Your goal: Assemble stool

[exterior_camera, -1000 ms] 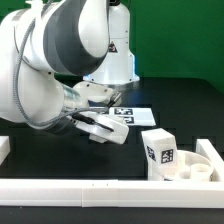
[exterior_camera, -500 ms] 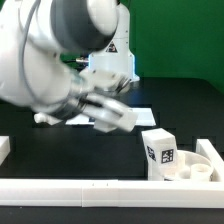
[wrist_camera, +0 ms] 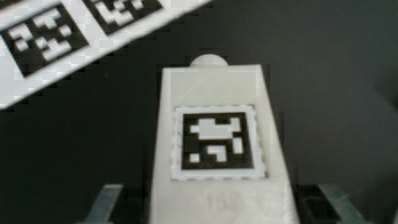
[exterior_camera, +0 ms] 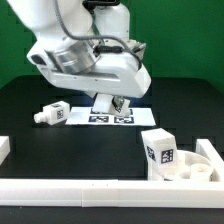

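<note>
In the wrist view a white stool leg [wrist_camera: 217, 120] with a black-and-white tag lies lengthwise between my fingers, and my gripper [wrist_camera: 222, 205] is shut on it. In the exterior view the gripper [exterior_camera: 116, 103] hangs low over the marker board [exterior_camera: 122, 118] at the back of the table, and the held leg is mostly hidden by the hand. Another leg [exterior_camera: 52, 114] lies on its side at the exterior view's left. A further tagged leg [exterior_camera: 158, 148] stands upright by the round rimmed seat [exterior_camera: 207, 152] at the exterior view's right.
A long white rail [exterior_camera: 90, 190] runs along the front edge, with a short white piece [exterior_camera: 4, 148] at the exterior view's left. The table [exterior_camera: 90, 145] is black. The marker board's tags [wrist_camera: 50, 35] show close beside the held leg.
The arm has swung up from low at the exterior view's left to over the marker board. The jaws have narrowed onto the leg. The leg lying at the left is now uncovered.
</note>
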Controlling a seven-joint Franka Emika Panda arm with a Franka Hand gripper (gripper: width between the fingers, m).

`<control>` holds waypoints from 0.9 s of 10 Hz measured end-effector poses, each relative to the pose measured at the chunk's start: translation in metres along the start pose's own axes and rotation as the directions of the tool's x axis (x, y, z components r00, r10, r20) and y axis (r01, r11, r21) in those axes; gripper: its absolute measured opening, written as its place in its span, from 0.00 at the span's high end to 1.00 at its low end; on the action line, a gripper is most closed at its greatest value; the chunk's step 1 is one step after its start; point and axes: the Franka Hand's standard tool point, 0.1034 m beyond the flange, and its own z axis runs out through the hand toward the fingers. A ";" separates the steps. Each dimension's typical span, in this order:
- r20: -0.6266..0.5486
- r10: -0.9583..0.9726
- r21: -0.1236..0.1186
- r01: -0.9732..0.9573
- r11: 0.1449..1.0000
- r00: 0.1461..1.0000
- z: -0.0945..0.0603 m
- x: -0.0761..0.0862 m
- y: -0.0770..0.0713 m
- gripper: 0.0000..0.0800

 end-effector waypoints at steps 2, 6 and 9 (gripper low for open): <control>-0.180 -0.058 0.010 0.061 0.998 0.982 -0.035 -0.011 -0.062 0.58; -0.425 -0.196 -0.074 0.182 0.980 0.884 -0.045 -0.021 -0.110 0.58; -0.547 -0.396 -0.225 0.326 0.918 0.738 -0.051 -0.017 -0.145 0.58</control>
